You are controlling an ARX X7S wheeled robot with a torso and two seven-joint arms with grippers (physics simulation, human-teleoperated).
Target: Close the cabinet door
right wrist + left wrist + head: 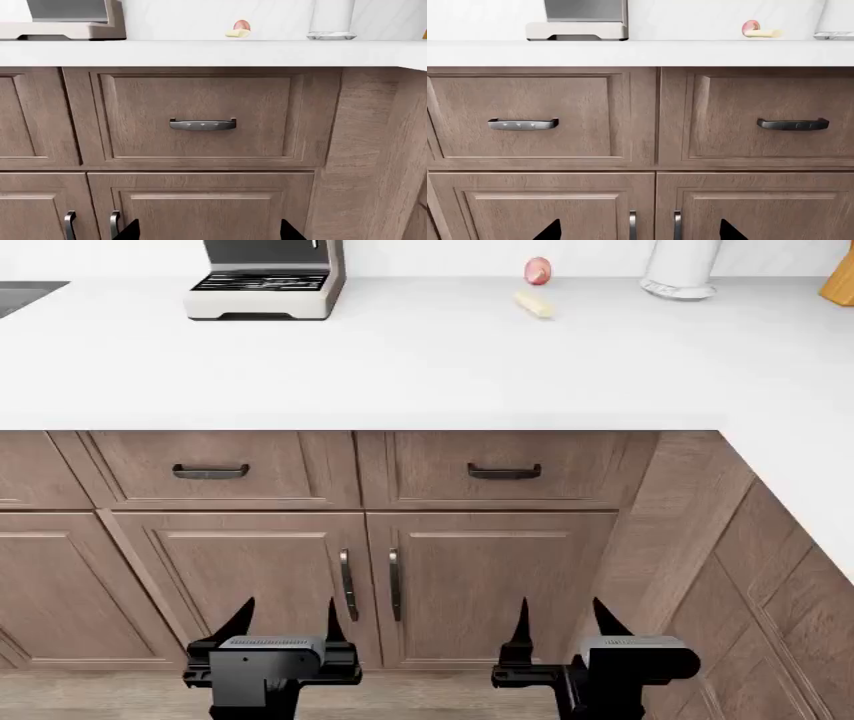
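Two drawers point(210, 468) point(505, 468), two cabinet doors point(240, 585) point(494, 585), four handles point(211, 472) point(505, 472) point(347, 585) point(394, 585), one coffee machine point(264, 280)

We face a long white countertop point(400, 360) that turns toward us at the right, over brown wood-grain base cabinets with dark metal bar drawer pulls point(210, 471). Far back on it stand a grey and cream countertop appliance point(263, 280) and a white cylindrical jar point(683, 265). Light is even. Pale wood flooring point(80, 690) shows below.

Bright, even light (sharp render)
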